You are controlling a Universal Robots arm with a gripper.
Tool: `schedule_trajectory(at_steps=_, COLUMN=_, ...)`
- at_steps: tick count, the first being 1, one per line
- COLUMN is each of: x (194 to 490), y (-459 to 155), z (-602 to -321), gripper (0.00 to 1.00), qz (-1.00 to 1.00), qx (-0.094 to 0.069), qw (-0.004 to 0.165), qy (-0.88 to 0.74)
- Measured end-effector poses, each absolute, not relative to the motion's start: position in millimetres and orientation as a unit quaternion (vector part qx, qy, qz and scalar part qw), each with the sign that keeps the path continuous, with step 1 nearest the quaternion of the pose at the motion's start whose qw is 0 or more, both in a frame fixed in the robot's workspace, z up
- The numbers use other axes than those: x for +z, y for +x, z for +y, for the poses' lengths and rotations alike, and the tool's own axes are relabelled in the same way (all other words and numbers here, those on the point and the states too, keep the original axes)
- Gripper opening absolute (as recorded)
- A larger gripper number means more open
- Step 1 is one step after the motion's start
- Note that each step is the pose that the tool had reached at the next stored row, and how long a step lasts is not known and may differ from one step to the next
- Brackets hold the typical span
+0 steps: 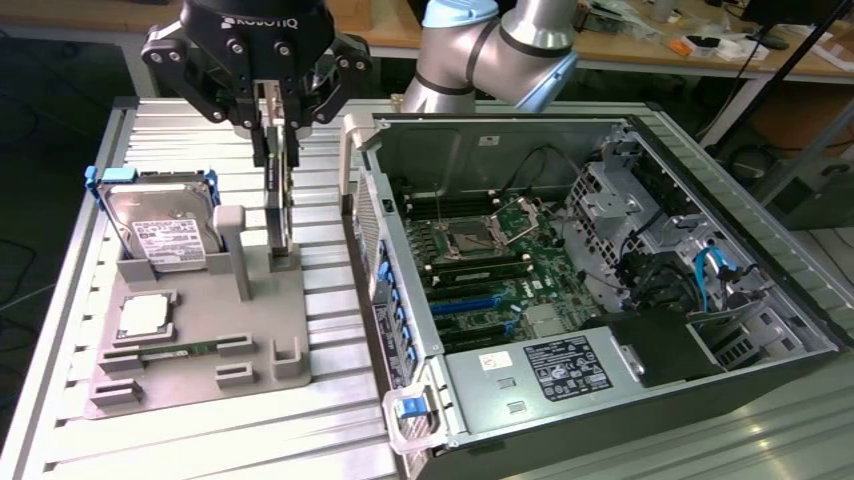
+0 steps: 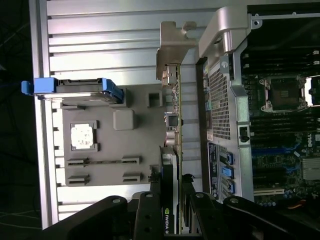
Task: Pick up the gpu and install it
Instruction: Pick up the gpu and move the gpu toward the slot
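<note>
The gpu (image 1: 278,215) is a thin dark card standing on edge in a slot of the grey holder (image 1: 267,330) at the exterior view's left. My gripper (image 1: 274,158) comes down from above, its two fingers pressed against the card's upper edge, one on each face. In the wrist view the gpu (image 2: 173,115) is seen edge-on, with its silvery bracket (image 2: 172,47) at the far end. There the gripper (image 2: 170,184) is shut on the card's black cooler end. The card's lower edge still looks seated in the holder.
The open computer case (image 1: 400,250) lies right beside the holder, its motherboard (image 1: 487,270) and blue slots (image 1: 467,305) exposed. On the holder sit a hard drive in a blue frame (image 1: 160,225), a processor chip (image 1: 144,315) and a green RAM stick (image 1: 174,350). The slatted metal table (image 1: 200,430) lies beneath.
</note>
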State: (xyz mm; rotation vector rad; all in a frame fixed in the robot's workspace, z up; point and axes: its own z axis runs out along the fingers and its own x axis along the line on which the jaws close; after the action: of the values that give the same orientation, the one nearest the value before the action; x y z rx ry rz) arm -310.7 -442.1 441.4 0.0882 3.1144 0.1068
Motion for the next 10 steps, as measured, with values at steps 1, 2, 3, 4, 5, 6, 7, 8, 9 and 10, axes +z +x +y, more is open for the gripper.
schedule_trajectory(at_steps=1, x=441.4, y=-310.6, z=-442.1, gripper=0.27, qz=0.999, qx=0.034, qw=0.012, qy=0.028)
schedule_trajectory(at_steps=2, x=441.4, y=-310.2, z=-442.1, gripper=0.27, qz=0.999, qx=0.034, qw=0.012, qy=0.028)
schedule_trajectory(at_steps=3, x=441.4, y=-309.9, z=-442.1, gripper=0.27, qz=0.999, qx=0.034, qw=0.012, qy=0.028)
schedule_trajectory(at_steps=4, x=441.4, y=-309.8, z=-442.1, gripper=0.27, qz=0.999, qx=0.034, qw=0.012, qy=0.028)
schedule_trajectory(at_steps=5, x=441.4, y=-309.6, z=-442.1, gripper=0.27, qz=0.999, qx=0.034, qw=0.012, qy=0.028)
schedule_trajectory(at_steps=6, x=441.4, y=-309.5, z=-442.1, gripper=0.27, qz=0.999, qx=0.034, qw=0.012, qy=0.028)
schedule_trajectory(at_steps=7, x=441.4, y=-309.3, z=-442.1, gripper=0.27, qz=0.999, qx=0.034, qw=0.012, qy=0.028)
schedule_trajectory(at_steps=8, x=441.4, y=-309.2, z=-442.1, gripper=0.27, qz=0.999, qx=0.034, qw=0.012, qy=0.028)
schedule_trajectory(at_steps=9, x=441.4, y=-309.1, z=-442.1, gripper=0.27, qz=0.999, qx=0.034, qw=0.012, qy=0.028)
schedule_trajectory(at_steps=10, x=441.4, y=-309.0, z=-442.1, gripper=0.27, qz=0.999, qx=0.034, qw=0.012, qy=0.028)
